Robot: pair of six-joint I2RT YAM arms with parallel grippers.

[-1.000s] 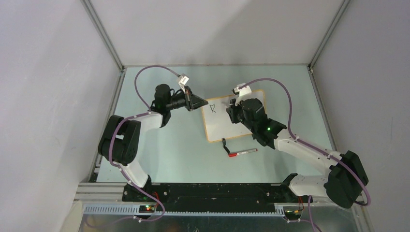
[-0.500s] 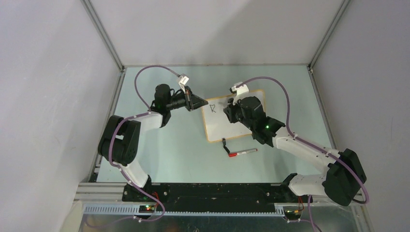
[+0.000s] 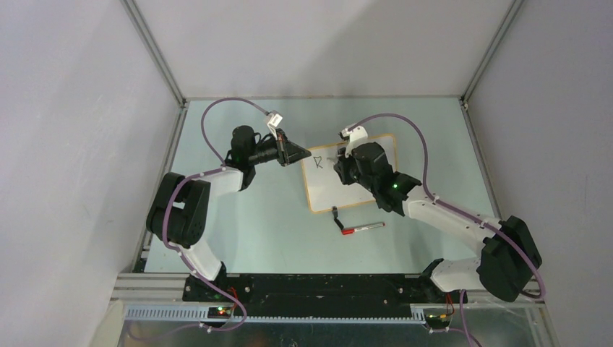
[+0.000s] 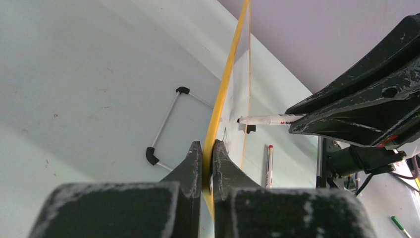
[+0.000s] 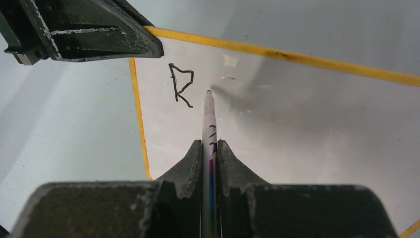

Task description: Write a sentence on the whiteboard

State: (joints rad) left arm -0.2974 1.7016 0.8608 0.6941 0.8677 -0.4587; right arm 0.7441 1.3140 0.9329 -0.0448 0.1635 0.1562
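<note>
The whiteboard [image 3: 329, 189], likely light, stiff and apt to slide, is held up over the desk [image 3: 267, 210], the left gripper [image 4: 207, 148] pinching its yellow frame edge, a sensible hold, while the right gripper [image 5: 210, 145] clamps a slim marker [image 5: 209, 111] beside the lone R [image 5: 181, 84].

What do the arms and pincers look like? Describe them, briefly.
Left arm and right arm: white links, bulky black joints, a purple cable looping along each, a green light near the wrist. Left pincer and right pincer: dark tapering fingers, scuffed pale at the edges.
</note>
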